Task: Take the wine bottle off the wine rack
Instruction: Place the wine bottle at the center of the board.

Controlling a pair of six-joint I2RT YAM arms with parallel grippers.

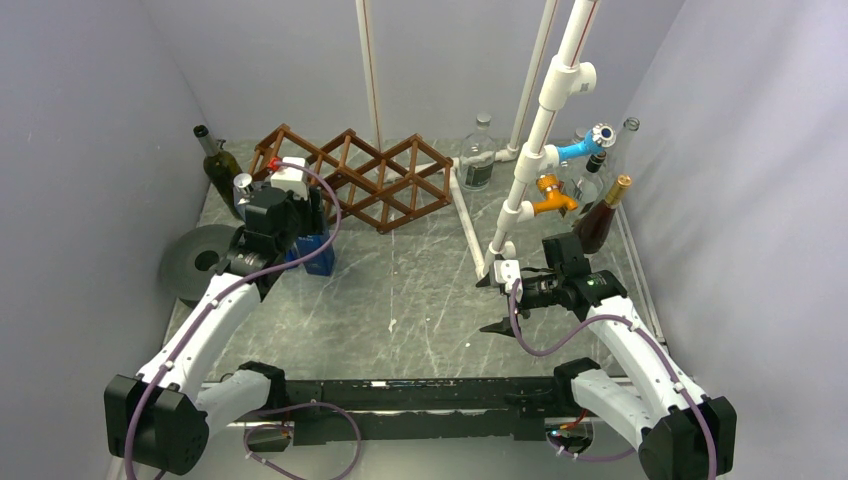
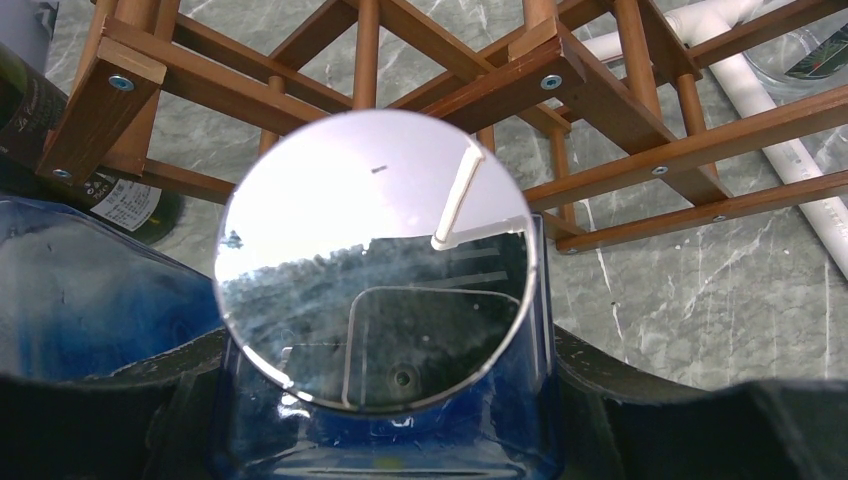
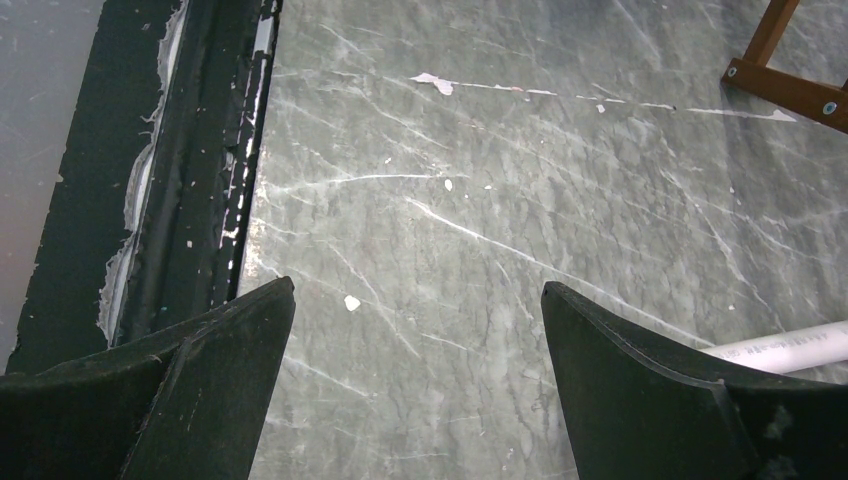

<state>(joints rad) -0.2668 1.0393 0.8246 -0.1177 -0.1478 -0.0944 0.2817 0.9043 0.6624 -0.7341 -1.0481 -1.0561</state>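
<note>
While the right gripper [image 3: 416,290] hangs over bare table [image 3: 500,180] with its blunt black fingers spread wide and nothing between them, the left gripper [image 1: 300,225] is clamped on the wine bottle [image 1: 315,252]. The bottle is deep blue glass with flat, squarish sides. In the left wrist view a round, mirror-bright disc on its end faces the camera, with dark fingers pressing the blue glass from either side. It is out of the wine rack [image 1: 360,180], just in front of the rack's left end and low over the table; whether it touches the table I cannot tell. The rack is a zigzag lattice of reddish-brown wooden slats forming open diamond cells, joined by small metal screws. The table is grey-green stone, veined white and scuffed. A dark green bottle [image 1: 222,170] with a paper label leans beside the rack's left end.
</note>
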